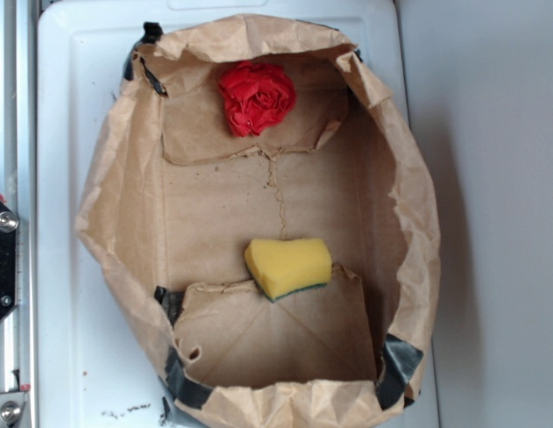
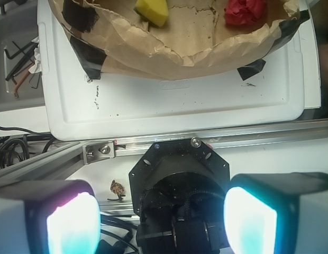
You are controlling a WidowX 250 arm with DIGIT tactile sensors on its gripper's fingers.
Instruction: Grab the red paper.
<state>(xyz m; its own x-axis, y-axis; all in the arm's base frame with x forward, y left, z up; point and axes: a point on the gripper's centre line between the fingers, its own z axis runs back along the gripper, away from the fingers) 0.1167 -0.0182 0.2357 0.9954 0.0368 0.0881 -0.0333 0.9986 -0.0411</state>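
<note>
Exterior view: brown paper bag (image 1: 125,205), rolled down and open at top, sits on a white tray (image 1: 58,134) w/ black tape at its corners. Red paper (image 1: 257,96), a crumpled rose-like ball, lies on the bag floor at approx 12 o'clock, near the far wall, resting on a folded flap. Yellow sponge (image 1: 288,266) w/ green underside lies approx 6 o'clock from it, near bag center, well apart from the red paper. Metal rail (image 1: 9,267) w/ bolts runs down the left edge. No jaws visible here.

Wrist view: the gripper (image 2: 161,222) fills the bottom; two pads (image 2: 73,225) glow cyan/pink at 7 and 5 o'clock, set wide apart w/ nothing between them, so jaws are apart. Black round arm base (image 2: 177,174) sits between them at 6 o'clock, on the aluminium rail. Beyond, the white tray, then the bag rim at 12 o'clock. Red paper shows at approx 1 o'clock inside the bag, partly cut by the frame top; sponge at approx 11–12 o'clock. Jaws well apart from the red paper, not touching it. Cables (image 2: 16,58) lie at 9–10 o'clock.
</note>
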